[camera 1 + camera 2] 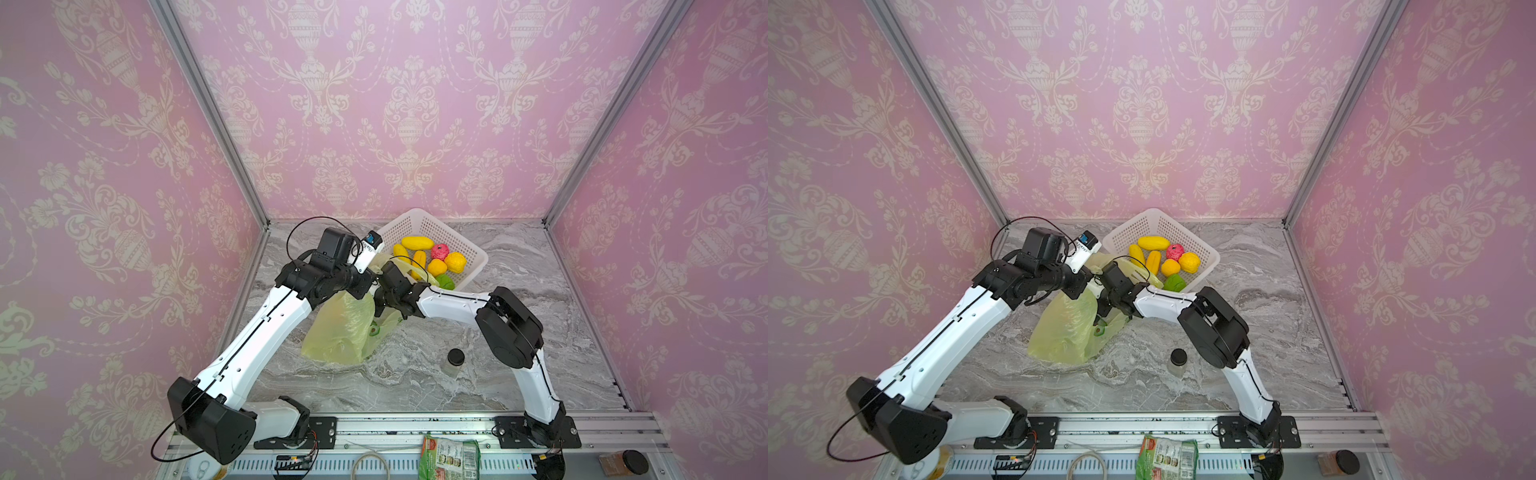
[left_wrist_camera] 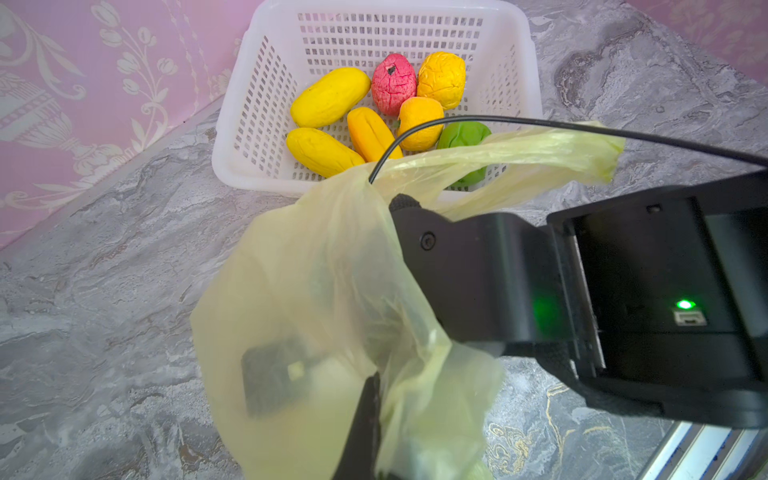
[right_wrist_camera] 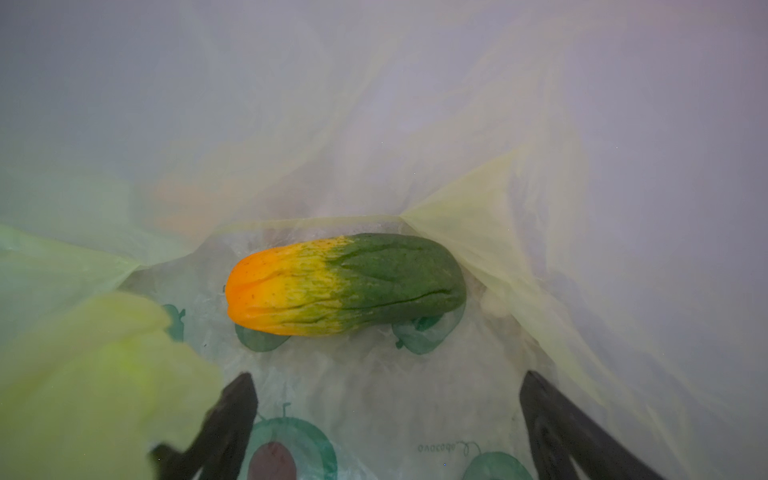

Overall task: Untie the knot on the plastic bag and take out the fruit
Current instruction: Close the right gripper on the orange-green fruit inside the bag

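Observation:
The yellow-green plastic bag (image 1: 338,330) (image 1: 1065,328) lies mid-table with its mouth lifted toward the basket. My left gripper (image 2: 371,401) is shut on the bag's thin film at the mouth and holds it up. A loose handle strip (image 2: 519,151) sticks out, and the knot is out of view. My right gripper (image 3: 386,395) is inside the bag, open, with its fingertips (image 3: 239,399) just short of a green-orange oblong fruit (image 3: 345,284) on the bag's floor. Several fruit (image 1: 434,259) (image 2: 330,97) sit in the white basket (image 1: 415,220).
The basket's rim (image 2: 232,166) is just beyond the bag's mouth, at the back of the table. A small jar with a black lid (image 1: 456,360) (image 1: 1178,360) stands right of the bag. A green snack packet (image 1: 449,457) and a brown jar (image 1: 623,462) lie on the front rail.

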`<action>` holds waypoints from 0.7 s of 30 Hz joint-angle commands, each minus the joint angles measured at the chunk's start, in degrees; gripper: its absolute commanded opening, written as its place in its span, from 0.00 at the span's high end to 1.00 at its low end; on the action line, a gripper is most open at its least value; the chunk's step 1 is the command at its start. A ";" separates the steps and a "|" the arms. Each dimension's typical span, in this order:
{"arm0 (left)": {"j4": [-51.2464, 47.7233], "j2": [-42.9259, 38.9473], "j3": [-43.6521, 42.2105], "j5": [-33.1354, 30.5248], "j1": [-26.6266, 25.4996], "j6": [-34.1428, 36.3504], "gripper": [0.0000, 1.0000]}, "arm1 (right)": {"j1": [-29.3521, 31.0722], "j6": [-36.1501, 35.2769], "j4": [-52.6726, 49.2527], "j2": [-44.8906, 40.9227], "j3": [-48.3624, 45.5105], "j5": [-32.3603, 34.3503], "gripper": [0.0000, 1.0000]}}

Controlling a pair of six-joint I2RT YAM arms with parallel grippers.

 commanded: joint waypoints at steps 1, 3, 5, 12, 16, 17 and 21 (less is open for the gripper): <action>3.05 -1.45 0.53 -0.69 0.42 1.19 1.00 | 0.96 -0.13 -1.36 0.81 2.05 -1.91 0.00; 4.35 -2.32 0.66 -0.73 0.42 1.46 1.00 | 1.25 -0.03 -3.26 1.78 3.81 -2.87 0.00; 5.71 -3.28 0.76 -0.38 0.42 1.86 1.00 | 1.52 0.22 -4.79 2.68 5.41 -4.28 0.00; 11.56 -7.09 -3.42 1.31 0.46 3.04 1.00 | 1.91 1.36 -7.77 4.08 8.41 -13.48 0.00; 12.34 -7.72 -5.87 0.78 0.51 4.80 1.00 | 1.86 2.52 -10.00 4.87 10.44 -16.68 0.00; 12.45 -7.78 -6.24 0.56 0.51 4.96 1.00 | 1.89 2.56 -10.91 5.26 11.21 -16.50 0.00; 13.14 -7.91 -7.53 0.88 0.51 5.07 1.00 | 2.26 1.68 -16.52 8.17 15.14 -10.85 0.00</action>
